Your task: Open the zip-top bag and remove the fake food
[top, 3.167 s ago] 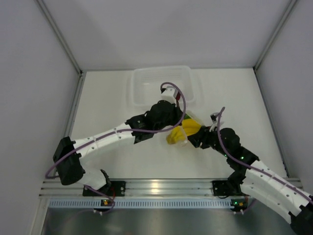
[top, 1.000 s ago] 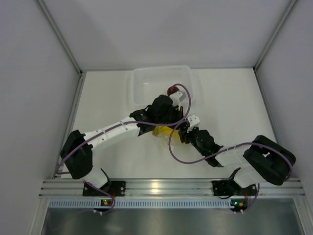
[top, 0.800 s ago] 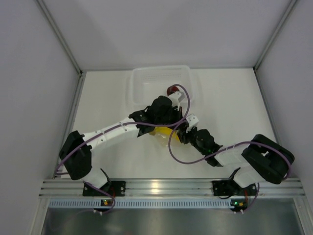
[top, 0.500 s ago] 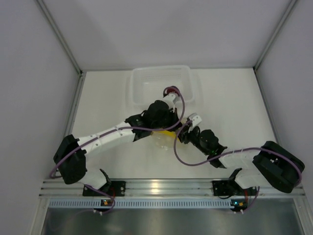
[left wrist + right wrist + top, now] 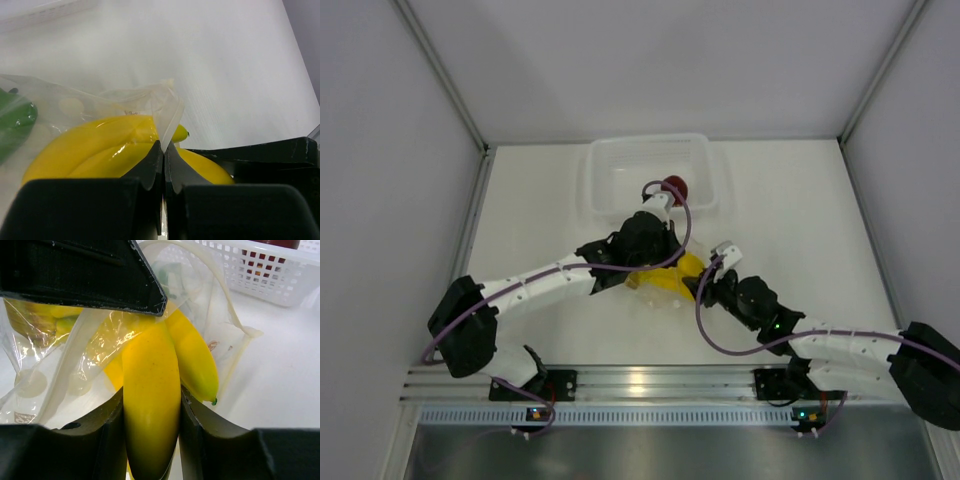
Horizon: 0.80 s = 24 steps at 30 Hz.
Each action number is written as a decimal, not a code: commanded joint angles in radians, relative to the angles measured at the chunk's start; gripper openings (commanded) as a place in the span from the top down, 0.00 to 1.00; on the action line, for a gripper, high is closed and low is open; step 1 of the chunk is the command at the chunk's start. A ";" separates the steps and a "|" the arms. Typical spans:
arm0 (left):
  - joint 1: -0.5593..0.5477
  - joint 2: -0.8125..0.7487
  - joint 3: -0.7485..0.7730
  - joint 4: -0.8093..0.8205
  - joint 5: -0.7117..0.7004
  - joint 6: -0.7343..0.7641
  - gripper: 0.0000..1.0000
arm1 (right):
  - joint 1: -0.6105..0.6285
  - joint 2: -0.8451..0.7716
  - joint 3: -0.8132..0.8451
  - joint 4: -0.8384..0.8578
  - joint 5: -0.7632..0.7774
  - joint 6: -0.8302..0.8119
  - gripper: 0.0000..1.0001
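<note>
Pinching the floppy bag (image 5: 167,107) by its lip with our left gripper (image 5: 164,150) near the tray (image 5: 610,160), we are clamping our right gripper (image 5: 150,407) around the banana (image 5: 150,365); hard and slick, it is probably wanting a firm mid-body grip.

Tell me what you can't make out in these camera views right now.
1. Green pepper-like toy: left wrist view, cut off by left edge, blurred behind the clear dotted zip-top bag; unseen from top.
2. Dark red round fruit: right wrist view, cut by top edge.
3. Bag opening: top view, covered by left gripper.
4. Yellow plastic banana bunch: near end, right wrist view, hidden between right gripper fingers.
</note>
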 commanded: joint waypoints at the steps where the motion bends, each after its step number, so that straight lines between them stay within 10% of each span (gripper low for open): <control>1: -0.002 -0.041 -0.017 0.046 -0.039 -0.013 1.00 | 0.021 -0.097 0.003 -0.047 0.067 0.037 1.00; 24: -0.002 -0.055 -0.095 0.115 -0.068 -0.028 1.00 | 0.080 -0.290 0.116 -0.449 0.214 0.097 1.00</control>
